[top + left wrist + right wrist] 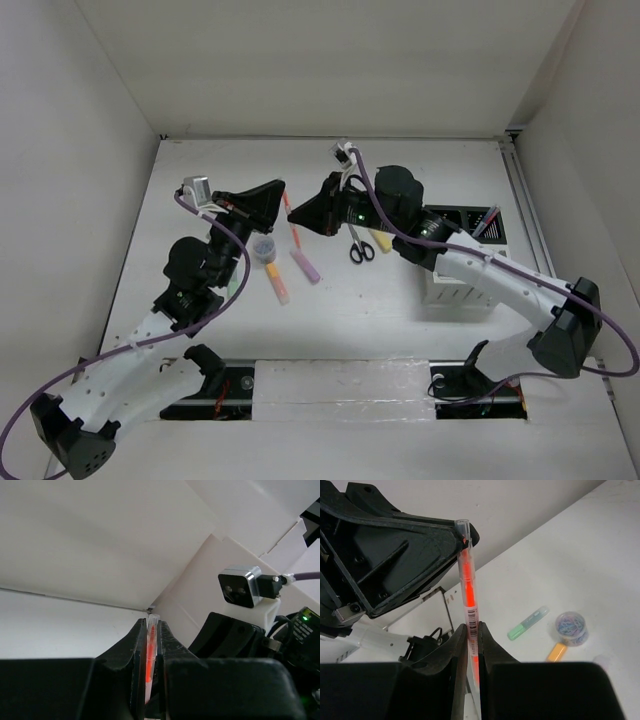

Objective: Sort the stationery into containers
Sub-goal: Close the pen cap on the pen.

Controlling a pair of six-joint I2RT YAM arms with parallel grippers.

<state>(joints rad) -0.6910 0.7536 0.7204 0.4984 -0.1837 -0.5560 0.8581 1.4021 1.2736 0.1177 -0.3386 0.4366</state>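
Observation:
A thin red pen is clamped at two places: my left gripper is shut on its capped end, and my right gripper is shut on its barcode label lower down. In the top view the red pen hangs between the left gripper and the right gripper above the table's middle. The containers stand at the right, the white slatted part near and the black compartments behind, with thin pens standing in one.
On the table lie black-handled scissors, a yellow marker, a purple marker, an orange marker, a green marker and a round clear tub of coloured clips. White walls close in the left, back and right.

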